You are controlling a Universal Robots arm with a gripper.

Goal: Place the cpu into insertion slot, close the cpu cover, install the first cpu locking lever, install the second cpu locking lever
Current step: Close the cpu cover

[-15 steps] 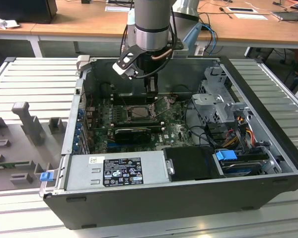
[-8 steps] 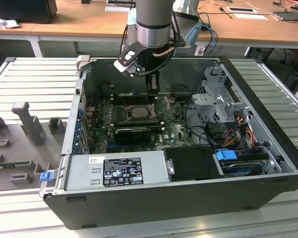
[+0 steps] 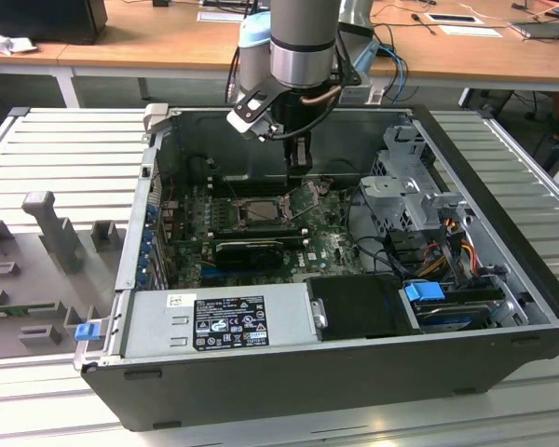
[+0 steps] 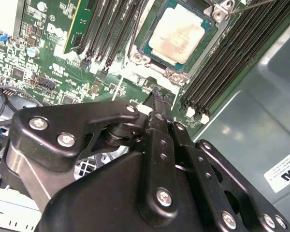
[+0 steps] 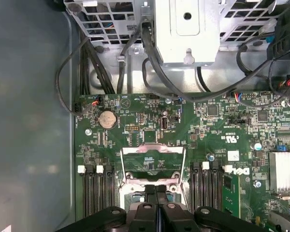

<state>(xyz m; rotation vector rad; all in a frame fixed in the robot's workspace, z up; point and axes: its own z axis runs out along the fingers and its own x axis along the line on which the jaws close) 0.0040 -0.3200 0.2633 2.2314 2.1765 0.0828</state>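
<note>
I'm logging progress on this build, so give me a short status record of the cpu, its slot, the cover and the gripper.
cpu: lying in the insertion slot, metal top up
cpu cover: raised open, not over the chip
gripper: fingers together, holding nothing, just above the board beside the slot and close to the raised cover
setting: green board inside an open computer case

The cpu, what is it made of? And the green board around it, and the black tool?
The cpu looks metal-topped: pale silver-grey, dull sheen, with a brownish smear. The green board looks like glossy coated circuit board, likely fibreglass, dotted with tiny soldered parts. The tool looks like matte black metal, held by shiny screws, though hard plastic is possible.
</note>
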